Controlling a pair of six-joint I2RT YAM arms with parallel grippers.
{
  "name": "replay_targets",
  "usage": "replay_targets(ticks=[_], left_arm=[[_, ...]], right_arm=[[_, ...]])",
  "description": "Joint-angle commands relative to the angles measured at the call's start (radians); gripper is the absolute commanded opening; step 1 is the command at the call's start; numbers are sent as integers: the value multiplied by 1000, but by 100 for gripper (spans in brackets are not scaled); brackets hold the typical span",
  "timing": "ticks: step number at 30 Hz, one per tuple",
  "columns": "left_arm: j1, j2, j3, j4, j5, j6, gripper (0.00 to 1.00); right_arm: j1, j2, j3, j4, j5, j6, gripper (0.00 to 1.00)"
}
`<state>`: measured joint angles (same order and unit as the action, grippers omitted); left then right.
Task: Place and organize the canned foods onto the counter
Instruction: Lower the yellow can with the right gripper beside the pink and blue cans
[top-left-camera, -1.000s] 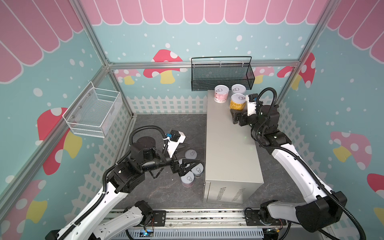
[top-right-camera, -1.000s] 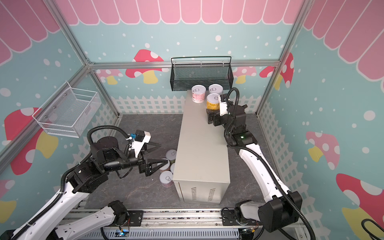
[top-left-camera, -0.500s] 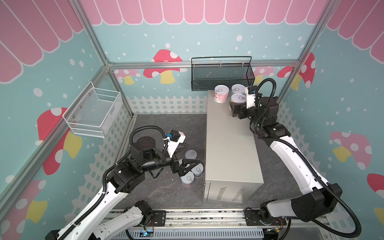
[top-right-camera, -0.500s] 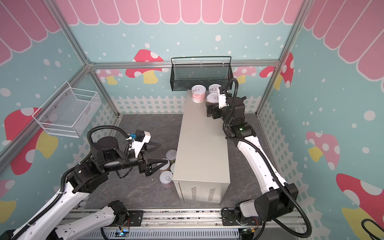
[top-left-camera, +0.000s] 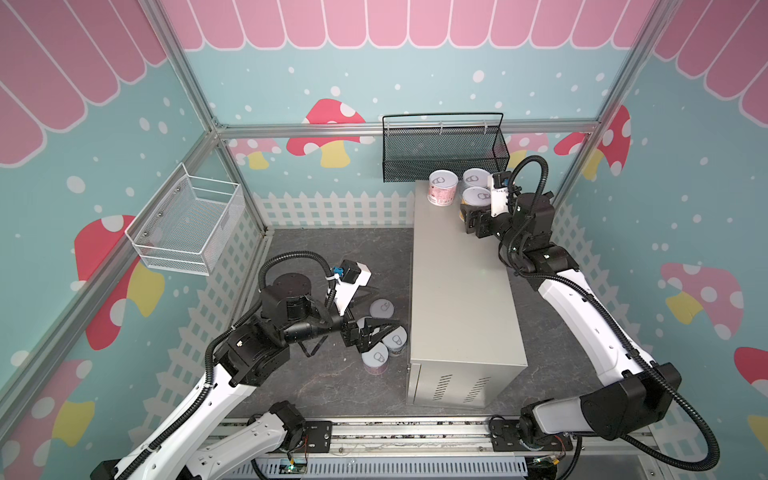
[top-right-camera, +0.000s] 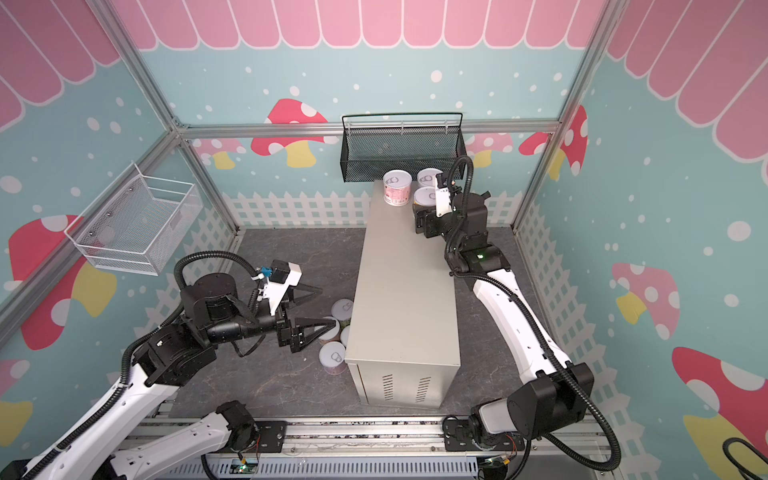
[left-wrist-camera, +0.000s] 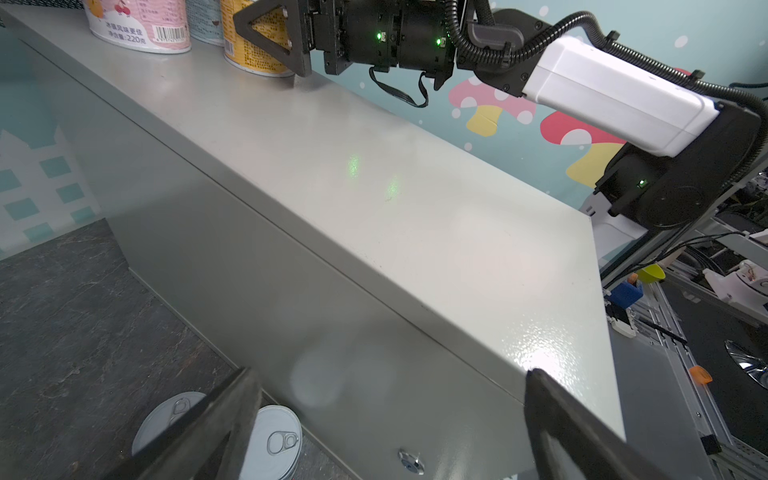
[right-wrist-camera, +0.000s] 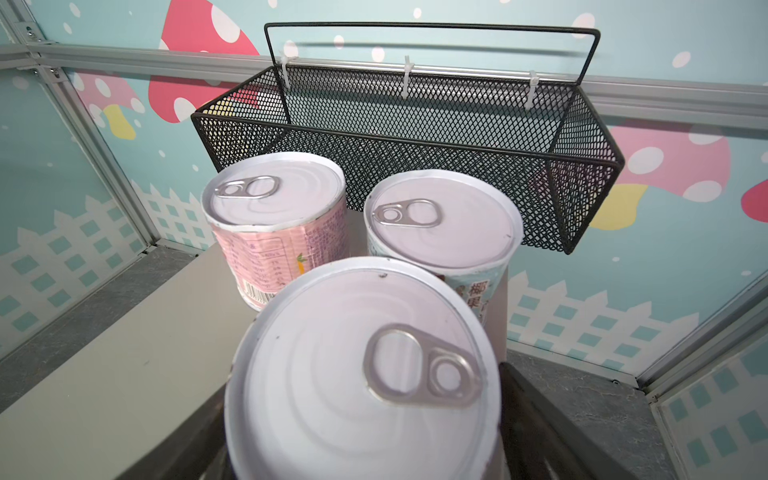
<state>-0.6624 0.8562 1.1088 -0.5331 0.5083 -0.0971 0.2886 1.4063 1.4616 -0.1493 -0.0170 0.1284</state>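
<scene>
Three sit at the far end of the smooth grey metal table (top-left-camera: 457, 291): pink can (top-left-camera: 443, 189), white-blue can (right-wrist-camera: 440, 224), orange can (right-wrist-camera: 361, 374). Only the left wrist view shows us the orange one's base flat on top; the right wrist view mostly gives round pull-tab lids. The right fingers (top-left-camera: 469, 214) flank it, can't tell if they're squeezing. The left fingers (top-right-camera: 329, 305) gape wide, empty, over at least three cans (top-left-camera: 375, 356) on the floor (top-left-camera: 316, 382).
</scene>
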Motion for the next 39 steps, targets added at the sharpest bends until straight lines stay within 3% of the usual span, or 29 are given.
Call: replay_targets(ticks=[1,39], left_arm=[[0,-12,-12,10,-7,28,99],[-1,-11,-15,10,2,30,99]], right_arm=[[-2,-37,-17,12,12,-20,87],[-3,-68,-47,10,43,-47,81]])
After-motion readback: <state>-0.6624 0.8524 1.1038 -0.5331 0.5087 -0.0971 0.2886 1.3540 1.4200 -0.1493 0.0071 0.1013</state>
